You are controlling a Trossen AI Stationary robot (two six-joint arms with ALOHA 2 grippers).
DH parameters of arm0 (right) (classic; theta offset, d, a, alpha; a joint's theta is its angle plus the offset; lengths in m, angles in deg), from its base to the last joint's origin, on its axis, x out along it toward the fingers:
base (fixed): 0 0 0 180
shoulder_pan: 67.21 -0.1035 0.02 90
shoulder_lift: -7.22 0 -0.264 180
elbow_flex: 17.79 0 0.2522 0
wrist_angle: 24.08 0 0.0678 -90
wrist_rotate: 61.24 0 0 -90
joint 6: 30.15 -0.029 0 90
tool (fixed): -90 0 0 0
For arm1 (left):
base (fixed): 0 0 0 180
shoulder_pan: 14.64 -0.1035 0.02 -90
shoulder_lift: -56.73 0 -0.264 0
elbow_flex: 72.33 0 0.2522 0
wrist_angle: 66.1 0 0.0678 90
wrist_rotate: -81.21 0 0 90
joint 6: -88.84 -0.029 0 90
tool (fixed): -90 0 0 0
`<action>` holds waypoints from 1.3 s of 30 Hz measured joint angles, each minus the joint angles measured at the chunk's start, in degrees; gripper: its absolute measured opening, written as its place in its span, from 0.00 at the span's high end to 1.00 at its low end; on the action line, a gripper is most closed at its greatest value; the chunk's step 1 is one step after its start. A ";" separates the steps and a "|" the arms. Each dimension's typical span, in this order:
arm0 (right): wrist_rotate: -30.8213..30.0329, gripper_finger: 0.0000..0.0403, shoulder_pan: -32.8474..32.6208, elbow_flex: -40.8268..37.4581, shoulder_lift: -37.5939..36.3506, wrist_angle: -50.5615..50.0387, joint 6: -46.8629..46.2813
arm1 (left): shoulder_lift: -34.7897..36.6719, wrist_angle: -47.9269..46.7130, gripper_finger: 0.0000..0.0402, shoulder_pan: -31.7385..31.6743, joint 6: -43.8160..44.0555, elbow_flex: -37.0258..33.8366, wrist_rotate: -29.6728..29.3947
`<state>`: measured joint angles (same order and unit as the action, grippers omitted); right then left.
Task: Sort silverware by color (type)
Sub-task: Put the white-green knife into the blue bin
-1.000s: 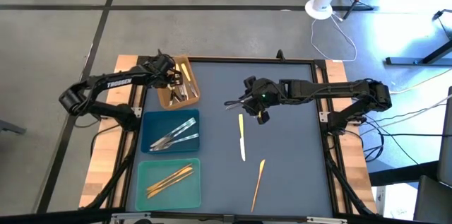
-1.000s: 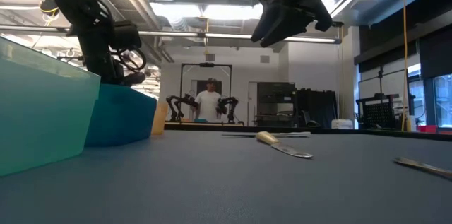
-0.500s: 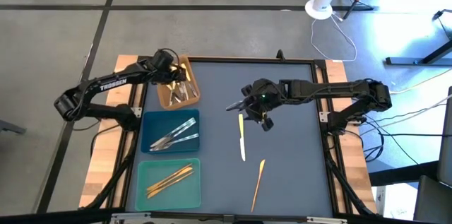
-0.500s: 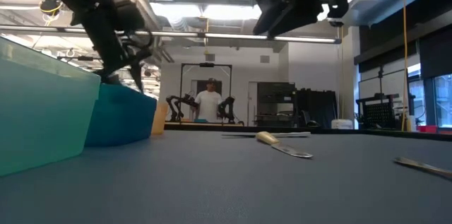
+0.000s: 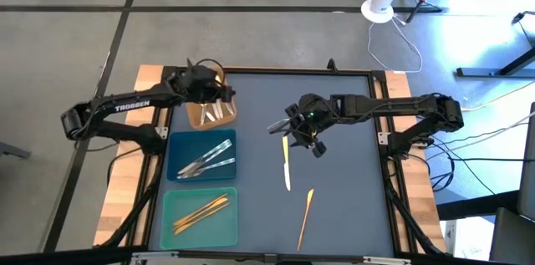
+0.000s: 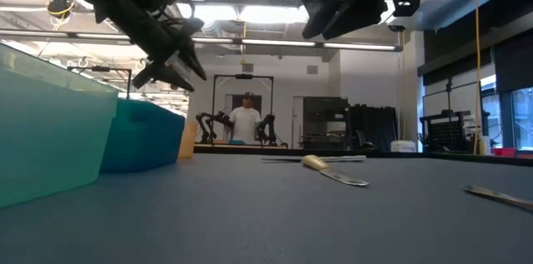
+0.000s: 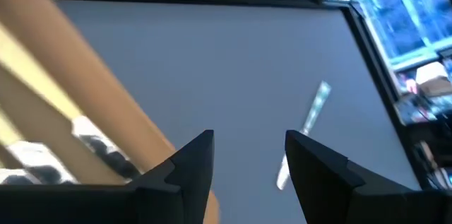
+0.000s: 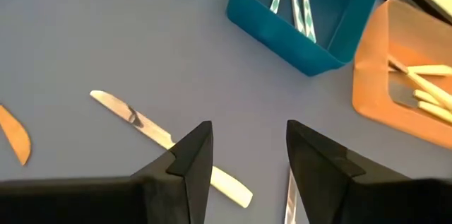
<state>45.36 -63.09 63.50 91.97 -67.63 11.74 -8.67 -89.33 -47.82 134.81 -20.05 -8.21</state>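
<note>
My left gripper [image 5: 226, 94] [image 7: 247, 146] hangs open above the right rim of the brown tray [image 5: 199, 114], touching nothing. That tray holds yellow-handled silverware [image 5: 216, 111]. My right gripper [image 5: 294, 130] [image 8: 248, 136] is open above mid-table. Below it, flat on the blue mat, lie a yellow-handled knife [image 8: 162, 139] [image 5: 286, 165] and a silver utensil [image 5: 278, 123]. An orange-gold knife [image 5: 306, 213] lies nearer the front edge. The blue tray [image 5: 180, 144] holds silver pieces [image 5: 206, 159], and the teal tray [image 5: 175, 202] holds orange-gold ones [image 5: 201, 211].
The three trays stand in a column along the mat's left side. The mat's far right strip has nothing on it. A raised frame [image 5: 380, 131] borders the mat. In the low view a person [image 6: 246, 122] stands far behind the table.
My left gripper has risen out of the brown tray and swung toward the table's right, over the tray's right rim, tipping from steeply down to nearer level, with nothing between its fingers. My right gripper has stayed in place, turning at the wrist.
</note>
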 joint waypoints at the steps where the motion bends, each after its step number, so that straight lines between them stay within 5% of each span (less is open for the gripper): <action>1: 0.00 0.58 0.00 0.00 0.00 -0.43 0.00 | 0.00 0.28 0.58 0.90 -0.01 0.01 -0.02; 17: -0.07 0.58 0.00 0.00 0.04 -3.47 0.35 | 0.00 0.67 0.58 16.59 0.09 0.00 -7.41; 25: -9.87 0.58 0.93 0.02 0.48 -3.25 0.39 | -0.02 5.64 0.58 25.02 0.10 0.00 -11.67; 39: -11.04 0.58 13.33 0.02 8.70 -4.06 -1.60 | -0.04 7.42 0.58 34.94 0.00 0.00 -17.30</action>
<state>34.32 -49.76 63.52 100.67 -71.69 10.14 -8.72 -81.91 -12.89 134.81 -20.05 -25.51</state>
